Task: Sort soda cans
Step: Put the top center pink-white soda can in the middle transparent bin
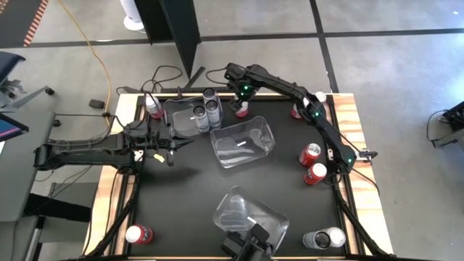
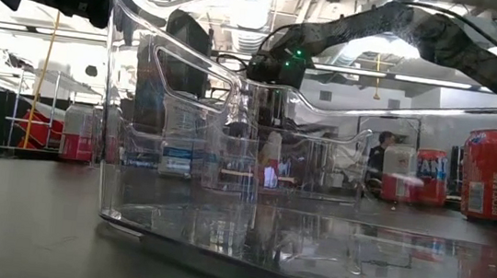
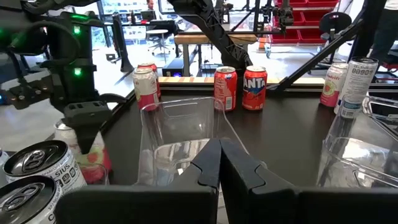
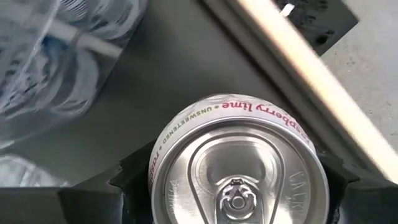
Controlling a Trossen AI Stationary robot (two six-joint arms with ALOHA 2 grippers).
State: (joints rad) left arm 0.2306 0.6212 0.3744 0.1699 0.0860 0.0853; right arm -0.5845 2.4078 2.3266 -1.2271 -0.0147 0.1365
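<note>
Grey concrete floor (image 1: 406, 80) around the table, crossed by dark seams, one running along the top of the high view, another dropping down at upper right. Yellow cable (image 1: 93, 51) snakes across the floor at upper left; a hazard-striped strip (image 1: 36, 22) sits in the top left corner. A tall dark panel (image 1: 181, 29) stands at top centre, with a white round base (image 1: 134, 18) beside it. Black cables (image 1: 167, 76) lie loose just below the panel.

Low view: exposed ceiling ducts (image 2: 244, 9) and long strip lights (image 2: 421, 80) overhead. Red shelving bins (image 3: 305, 25) at upper right of the left wrist view; a wooden bench (image 3: 211, 38) at upper centre, a wheeled chair (image 3: 158, 40) left of it.
</note>
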